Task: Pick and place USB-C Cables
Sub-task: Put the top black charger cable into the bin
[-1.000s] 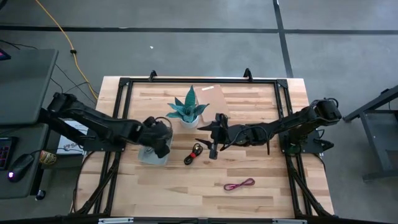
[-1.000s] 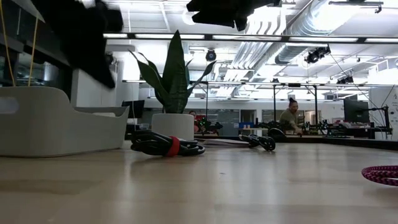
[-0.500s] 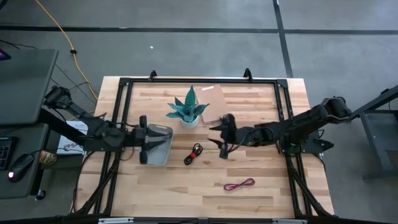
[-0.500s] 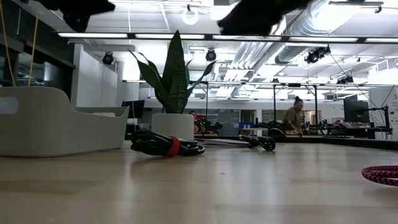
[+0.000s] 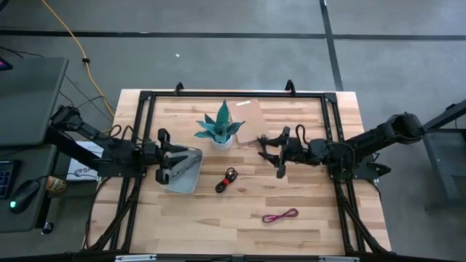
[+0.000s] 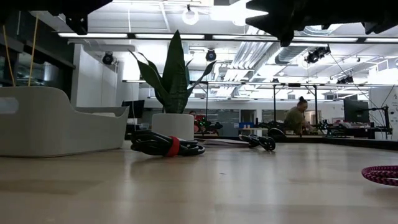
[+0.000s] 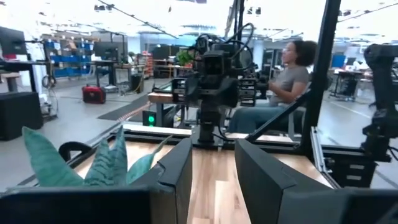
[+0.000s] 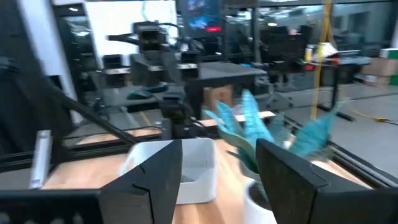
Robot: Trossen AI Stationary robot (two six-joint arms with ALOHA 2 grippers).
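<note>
Both hands, left hand (image 5: pixel 166 156) and right hand (image 5: pixel 280 151), are open and empty. The black-and-red cable (image 5: pixel 228 179), beside the plant (image 5: pixel 220 129), looks light and floppy; grab its tied middle.

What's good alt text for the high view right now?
Top-down wooden table: left gripper over a grey bin, right gripper open near a potted plant. A black-and-red cable lies mid-table, a magenta cable nearer the front edge.

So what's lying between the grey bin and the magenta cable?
In the high view, the black and red-orange cable lies between the grey bin and the magenta cable.
</note>
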